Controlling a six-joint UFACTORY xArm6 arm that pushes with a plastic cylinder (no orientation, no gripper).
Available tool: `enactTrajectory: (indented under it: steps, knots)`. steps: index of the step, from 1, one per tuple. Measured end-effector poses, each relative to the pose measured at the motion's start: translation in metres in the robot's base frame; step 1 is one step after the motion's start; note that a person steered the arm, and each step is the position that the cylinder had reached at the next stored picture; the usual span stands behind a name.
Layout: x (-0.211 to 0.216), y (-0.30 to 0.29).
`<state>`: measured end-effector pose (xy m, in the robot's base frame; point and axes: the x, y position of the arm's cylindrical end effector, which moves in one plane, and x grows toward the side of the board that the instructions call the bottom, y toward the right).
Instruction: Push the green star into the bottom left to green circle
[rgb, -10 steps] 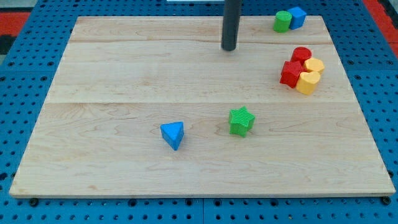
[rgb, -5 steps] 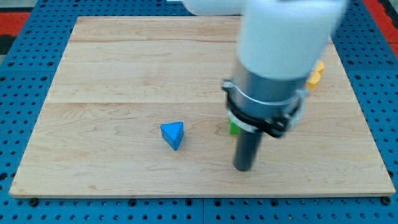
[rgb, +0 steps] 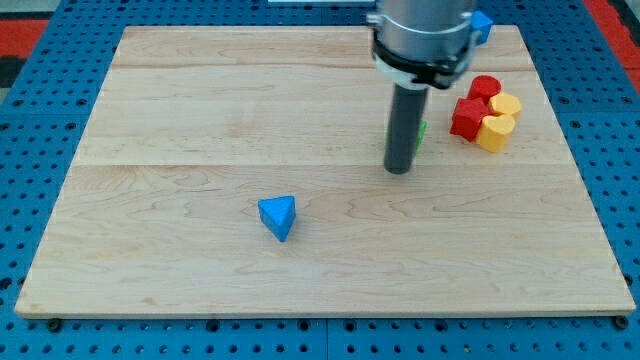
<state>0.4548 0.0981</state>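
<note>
My tip (rgb: 399, 168) rests on the wooden board (rgb: 200, 120) right of its middle. The green star (rgb: 420, 132) is almost wholly hidden behind the rod; only a green sliver shows at the rod's right edge, just above the tip. The green circle is hidden behind the arm's body at the view's top right. The tip sits directly below and touching or nearly touching the star.
A blue triangle block (rgb: 278, 216) lies left of and below the tip. A cluster of two red blocks (rgb: 472, 112) and two yellow blocks (rgb: 496, 130) sits at the right. A blue cube (rgb: 481, 25) peeks out at the top right.
The tip swung down below the green star, then moved up the view, pushing the star up and right from the board's lower middle toward the red and yellow cluster.
</note>
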Motion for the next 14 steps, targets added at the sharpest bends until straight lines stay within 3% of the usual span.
enactTrajectory:
  steps: [1,3,4,6,8,11,14]
  knots:
    - [-0.016,0.019]
    - [-0.114,-0.007]
    - [-0.107,-0.001]
    - [-0.103,-0.05]
    - [-0.142,0.007]
    - [-0.163,-0.08]
    - [-0.187,-0.017]
